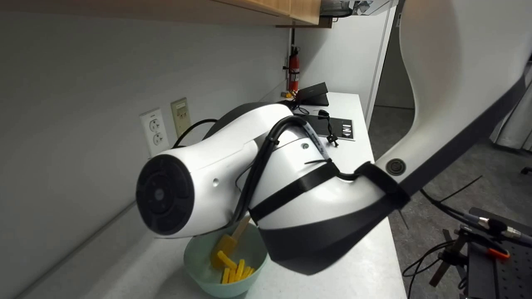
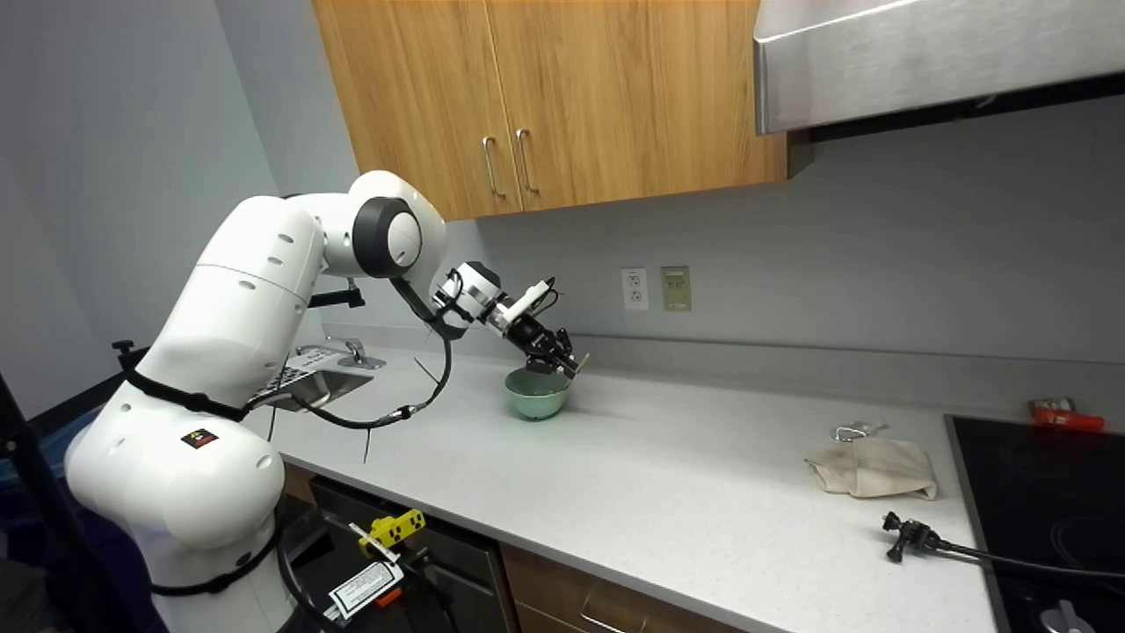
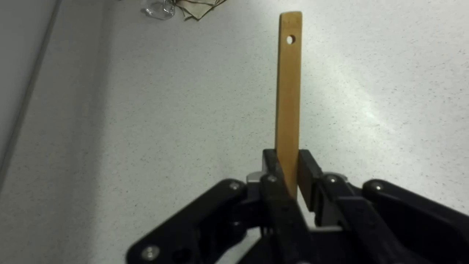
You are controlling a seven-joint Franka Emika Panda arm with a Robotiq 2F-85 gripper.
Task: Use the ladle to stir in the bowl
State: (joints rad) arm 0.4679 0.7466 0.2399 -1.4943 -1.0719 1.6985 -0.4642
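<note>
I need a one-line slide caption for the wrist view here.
Hand gripping the ladle, holed end upward in frame, above the speckled counter; a cloth cut off at the top edge.

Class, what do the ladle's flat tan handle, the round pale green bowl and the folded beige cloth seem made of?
Ladle handle: probably wood, smooth, judging by its warm brown tone.
Bowl: perhaps matte plastic, given its even colour; ceramic also possible.
Cloth: likely cotton, dull, with soft creases.
</note>
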